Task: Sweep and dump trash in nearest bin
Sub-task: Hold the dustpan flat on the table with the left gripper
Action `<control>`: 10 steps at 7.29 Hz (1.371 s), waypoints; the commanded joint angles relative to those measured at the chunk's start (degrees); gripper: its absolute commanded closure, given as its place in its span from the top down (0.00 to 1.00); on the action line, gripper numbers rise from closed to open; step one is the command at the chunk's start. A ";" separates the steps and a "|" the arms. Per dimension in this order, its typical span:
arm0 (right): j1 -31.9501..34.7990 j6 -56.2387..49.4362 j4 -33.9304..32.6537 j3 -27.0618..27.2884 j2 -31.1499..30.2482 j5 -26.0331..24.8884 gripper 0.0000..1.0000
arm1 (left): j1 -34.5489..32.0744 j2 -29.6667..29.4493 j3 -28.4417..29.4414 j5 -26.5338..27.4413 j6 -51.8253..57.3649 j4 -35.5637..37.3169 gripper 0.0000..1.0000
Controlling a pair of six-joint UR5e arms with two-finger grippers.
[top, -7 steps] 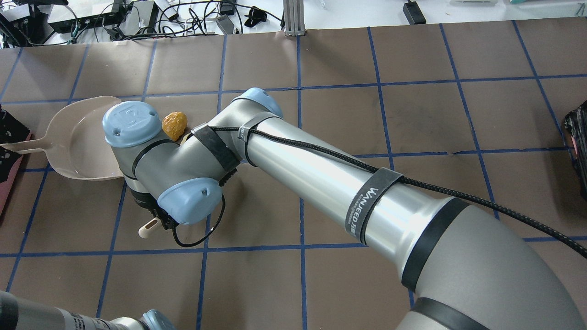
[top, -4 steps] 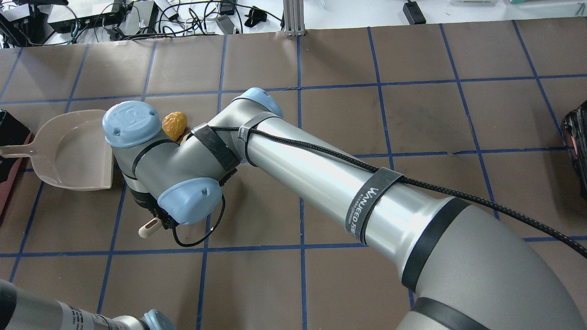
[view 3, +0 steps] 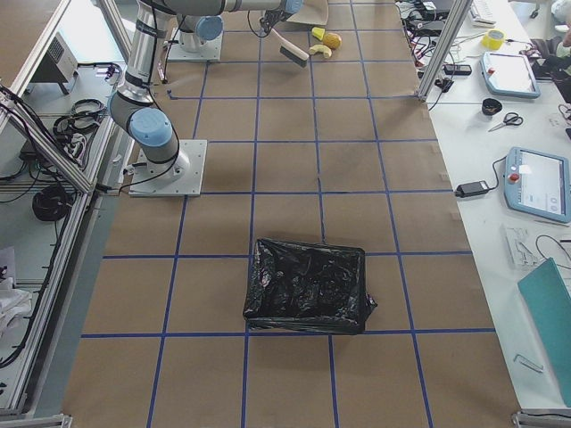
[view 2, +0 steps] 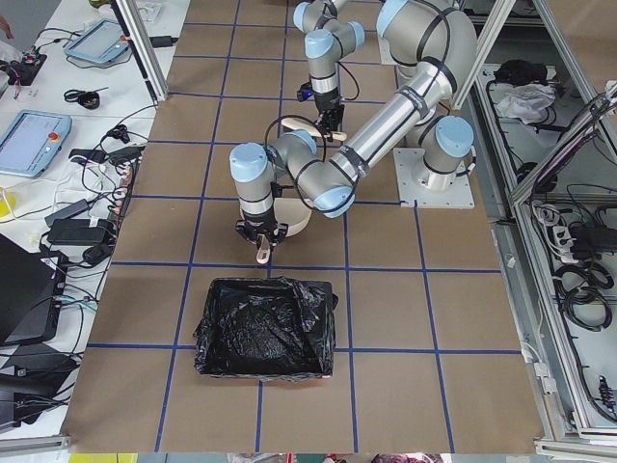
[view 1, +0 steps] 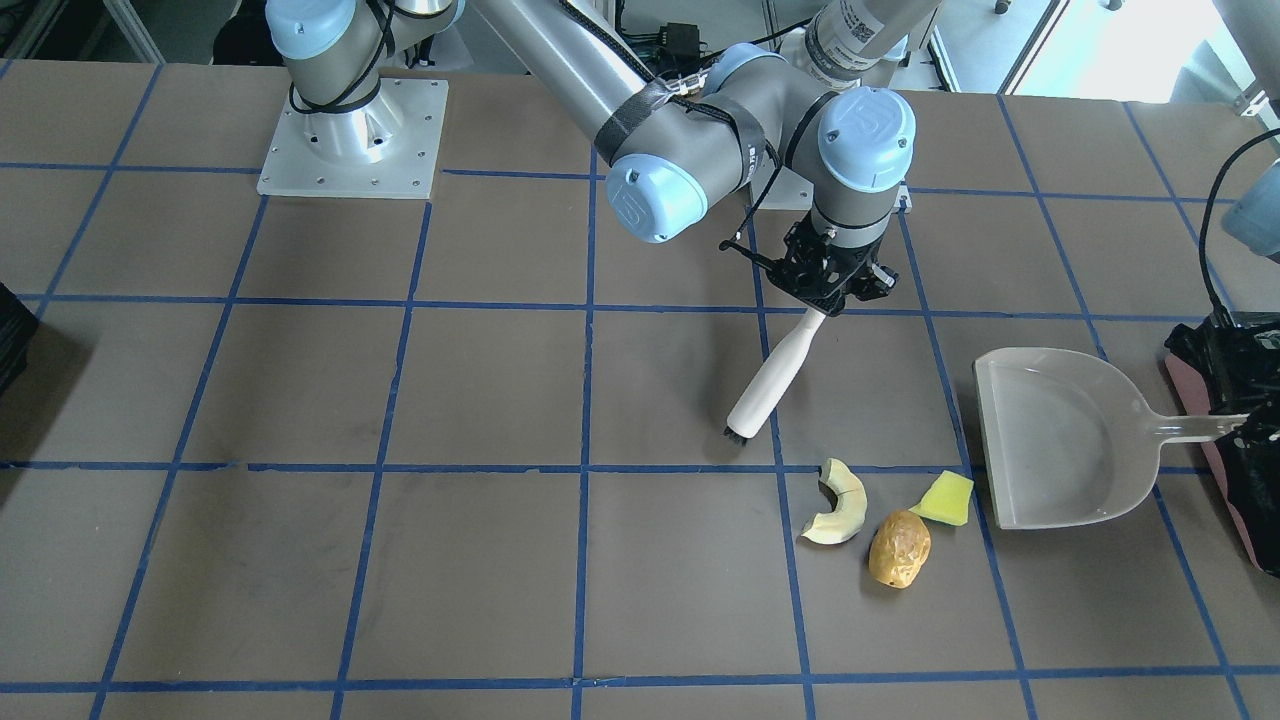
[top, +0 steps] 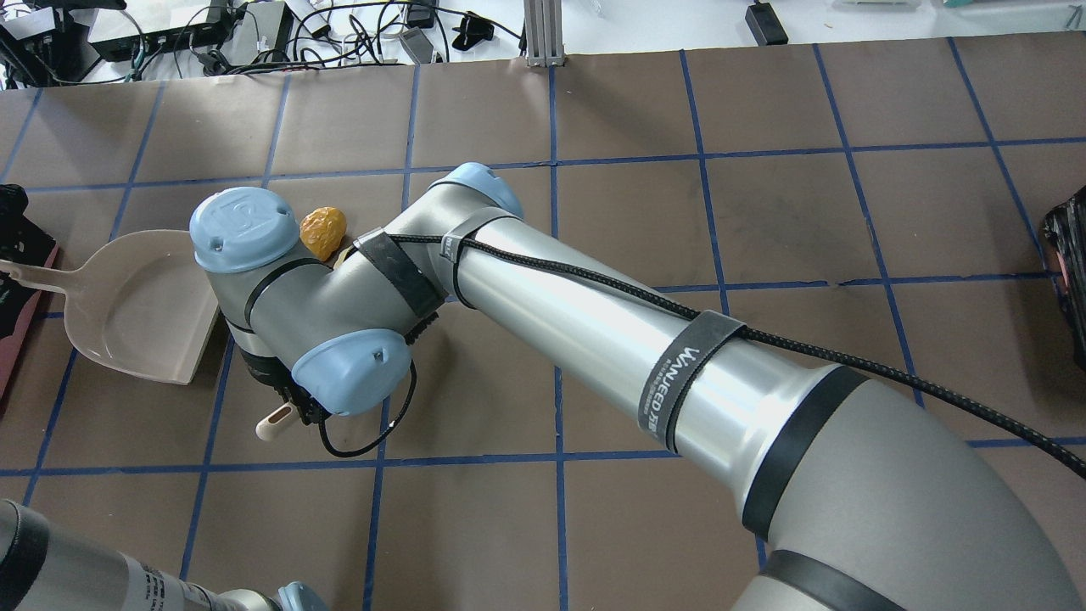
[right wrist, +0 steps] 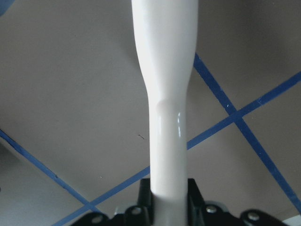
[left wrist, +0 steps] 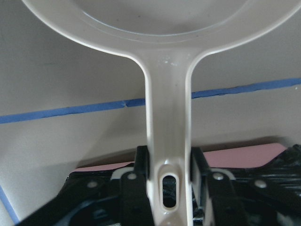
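We have right gripper (view 1: 835, 290) jaws clamped on the brush (view 1: 775, 375) handle, bristles down beside the trash (view 1: 899, 548) on the bench (view 1: 300, 400), left gripper (left wrist: 168, 162) jaws clamped on the dustpan (view 1: 1060, 440) handle so its mouth faces that trash, bin (view 2: 270, 285) just behind.

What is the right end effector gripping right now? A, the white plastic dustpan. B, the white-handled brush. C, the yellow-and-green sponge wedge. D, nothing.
B: the right end effector is shut on the upper end of the white-handled brush, while the left end effector holds the white plastic dustpan by its handle.
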 commanded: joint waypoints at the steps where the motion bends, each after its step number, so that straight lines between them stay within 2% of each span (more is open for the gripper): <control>1: 0.00 -0.09 -0.13 -0.07 0.01 0.07 0.00 | -0.31 -2.13 3.38 0.83 -2.42 -0.62 0.00; 5: 0.00 -0.62 -0.66 -1.38 0.89 0.95 0.00 | -4.61 -4.51 3.39 0.83 -10.70 0.08 0.00; 7: 0.00 0.09 -0.49 -5.07 3.34 0.95 0.00 | -4.97 -4.95 3.57 0.83 -10.97 0.44 0.00; 10: 0.00 -0.79 -0.57 -5.26 3.79 0.95 0.00 | -4.97 -5.31 3.74 0.83 -11.06 0.44 0.00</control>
